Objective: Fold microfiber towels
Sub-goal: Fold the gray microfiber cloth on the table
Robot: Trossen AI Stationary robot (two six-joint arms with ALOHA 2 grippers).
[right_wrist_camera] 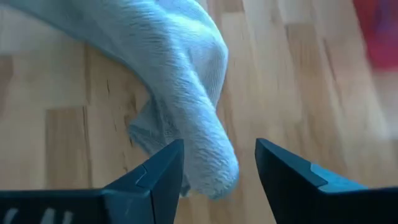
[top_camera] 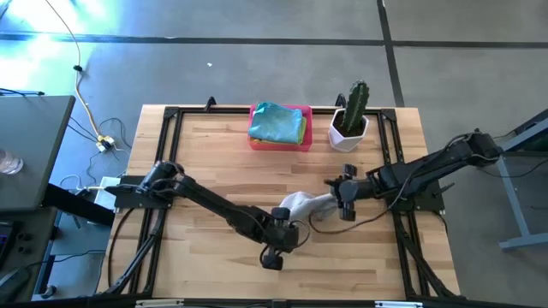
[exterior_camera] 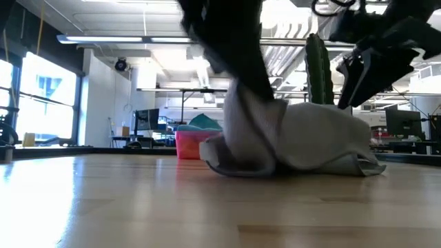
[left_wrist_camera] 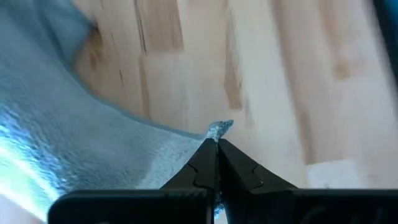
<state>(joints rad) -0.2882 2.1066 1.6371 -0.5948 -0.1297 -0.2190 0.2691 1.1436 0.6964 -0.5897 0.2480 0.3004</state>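
A grey microfiber towel (top_camera: 306, 204) lies bunched on the wooden table (top_camera: 214, 162), between my two grippers. My left gripper (left_wrist_camera: 217, 142) is shut on one corner of it and holds that part raised (exterior_camera: 248, 117). The rest of the towel (exterior_camera: 310, 145) sits heaped on the table. My right gripper (right_wrist_camera: 219, 144) stands open at the towel's right end, with a rounded fold (right_wrist_camera: 208, 162) between its fingers. More towels, teal and green (top_camera: 277, 122), lie stacked in the pink tray (top_camera: 301, 144) at the far edge. My left gripper pinches a corner tip of the grey towel (left_wrist_camera: 219, 128) between its two fingertips; a small tuft sticks out past them. The fingers slant down from above. The cloth falls away from the hold to the heap on the table. My right gripper: whether its fingers (right_wrist_camera: 168, 165) touch the fold between them, I cannot tell.
A cactus in a white pot (top_camera: 349, 120) stands at the far right, next to the pink tray. A black frame (top_camera: 171, 115) runs round the table's edges. Bare wood lies on the left half and along the near edge.
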